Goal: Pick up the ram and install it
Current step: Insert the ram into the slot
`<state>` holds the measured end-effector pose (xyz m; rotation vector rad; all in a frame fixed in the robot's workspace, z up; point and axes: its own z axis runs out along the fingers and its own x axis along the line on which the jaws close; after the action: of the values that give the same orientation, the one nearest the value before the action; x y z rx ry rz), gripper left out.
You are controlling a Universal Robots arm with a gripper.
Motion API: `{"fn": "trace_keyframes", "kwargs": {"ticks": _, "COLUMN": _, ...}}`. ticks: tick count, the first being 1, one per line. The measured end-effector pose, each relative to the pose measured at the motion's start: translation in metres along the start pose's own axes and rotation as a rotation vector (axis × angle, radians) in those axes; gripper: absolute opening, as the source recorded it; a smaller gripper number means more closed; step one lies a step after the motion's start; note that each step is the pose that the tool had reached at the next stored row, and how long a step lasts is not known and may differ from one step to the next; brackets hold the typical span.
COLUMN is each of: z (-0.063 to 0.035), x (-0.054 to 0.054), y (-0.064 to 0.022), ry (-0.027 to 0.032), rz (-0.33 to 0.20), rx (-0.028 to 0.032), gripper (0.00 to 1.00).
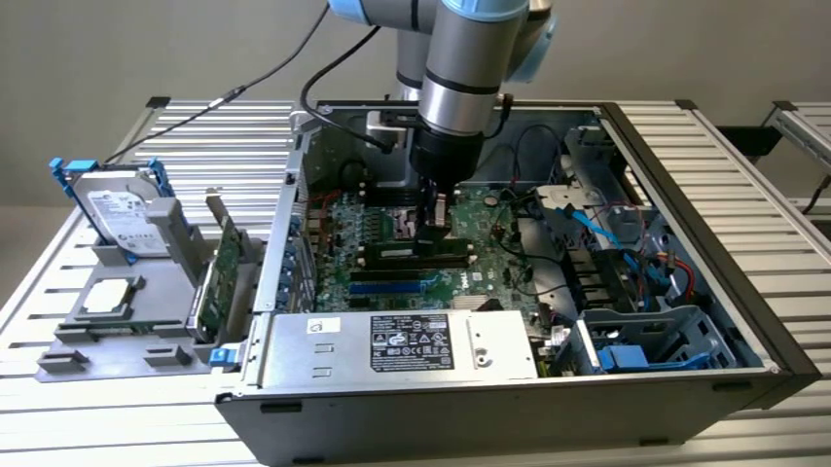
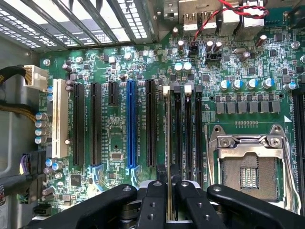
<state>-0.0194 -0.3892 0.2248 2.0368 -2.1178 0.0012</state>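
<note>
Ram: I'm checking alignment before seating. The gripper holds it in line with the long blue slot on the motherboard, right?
No. The wrist view shows the gripper holding the ram in line with a black memory slot on the motherboard; the blue slot stands apart.

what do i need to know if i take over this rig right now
Gripper: shut on the ram, lowered inside the open computer case.
Ram: held edge-on over the motherboard, lined up along the black memory slot farthest from the empty processor socket, in the row of memory slots.
Done: ram picked up and brought to the slot.
Left: gripper has not yet let go. Cannot tell whether the ram is fully seated.
</note>
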Motion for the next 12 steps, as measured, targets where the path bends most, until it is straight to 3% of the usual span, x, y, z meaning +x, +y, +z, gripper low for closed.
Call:
{"fn": "trace_keyframes", "kwargs": {"ticks": 2, "z": 0.0000, "x": 0.0000, "y": 0.0001, "ry": 0.0044, "rz": 0.001, "rx": 0.0001, "gripper": 0.14}}
{"fn": "trace_keyframes", "kwargs": {"ticks": 7, "z": -0.0006, "x": -0.0034, "y": -0.0001, "ry": 0.0247, "rz": 0.003, "rx": -0.0022, "gripper": 0.14}}
{"fn": "trace_keyframes", "kwargs": {"ticks": 10, "z": -0.0011, "x": -0.0058, "y": -0.0008, "ry": 0.0323, "rz": 0.002, "rx": -0.0144, "gripper": 0.14}}
{"fn": "trace_keyframes", "kwargs": {"ticks": 12, "z": -0.0015, "x": -0.0071, "y": -0.0025, "ry": 0.0344, "rz": 0.000, "rx": -0.0289, "gripper": 0.14}}
